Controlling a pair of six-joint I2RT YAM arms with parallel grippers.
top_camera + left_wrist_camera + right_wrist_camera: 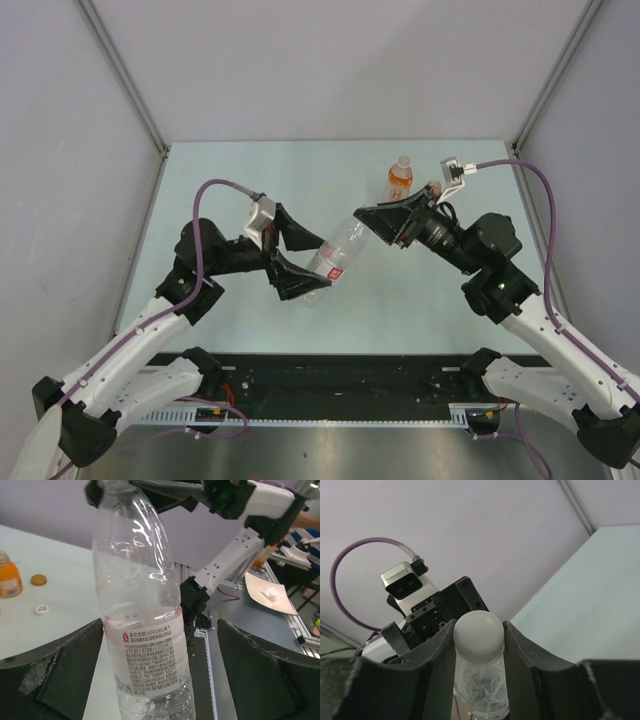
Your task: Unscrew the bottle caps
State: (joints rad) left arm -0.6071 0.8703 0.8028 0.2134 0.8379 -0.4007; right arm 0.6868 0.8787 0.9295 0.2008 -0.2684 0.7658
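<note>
We find the right gripper clamped on the white round cap of the clear plastic bottle, at its 1 o'clock end, presumably for twisting. The left gripper straddles the body, spread wide, not clamping it.

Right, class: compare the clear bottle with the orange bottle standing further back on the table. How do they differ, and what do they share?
Pose: the clear bottle is tilted; the orange bottle stands upright on the table.
Contact: the right gripper is shut on the clear bottle's cap; no gripper holds the orange bottle.
Look: the clear bottle is longer and see-through; the orange bottle is shorter, with orange drink inside.
Both are plastic drink bottles.
</note>
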